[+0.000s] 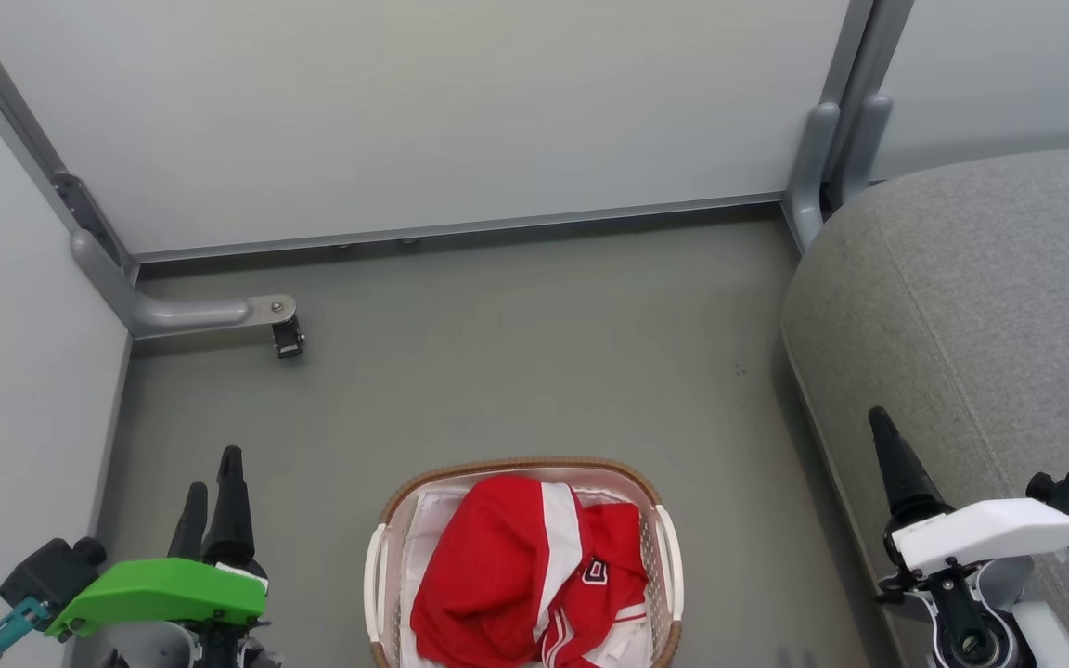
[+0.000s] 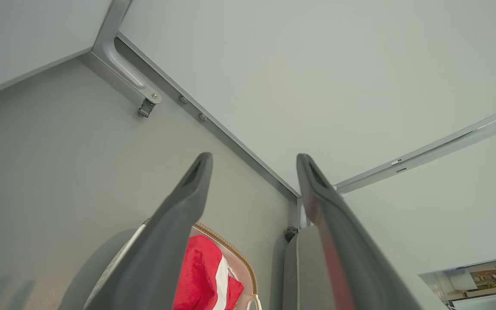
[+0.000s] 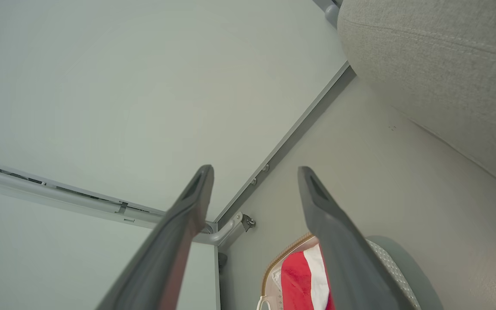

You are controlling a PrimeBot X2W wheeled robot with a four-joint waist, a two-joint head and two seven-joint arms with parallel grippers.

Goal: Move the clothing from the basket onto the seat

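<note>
Ann: Sitting in the holey white plastic basket (image 1: 384, 520) with a brown woven rim is the red clothing (image 1: 497, 575), soft and crumpled.
Ben: The seat (image 1: 980, 306)?
Ann: Grey, woven, round-edged, near the basket, not touching.
Ben: Pincers?
Ann: Wrist views show the left gripper (image 2: 253, 158) and right gripper (image 3: 255, 169) spread wide, holding nothing. The head view shows chest letters (image 1: 595, 572).

The head camera looks steeply down from above onto the grey floor (image 1: 516, 353). The oval white perforated basket with a brown woven rim (image 1: 460, 470) lies close at its bottom edge, and the big grey woven-fabric sofa seat (image 1: 980, 306) is at right. The wrist cameras hang one on each side of the basket, tilted, facing forward toward the pale partition wall (image 1: 405, 111). All three views share basket, seat, floor and wall.
</note>
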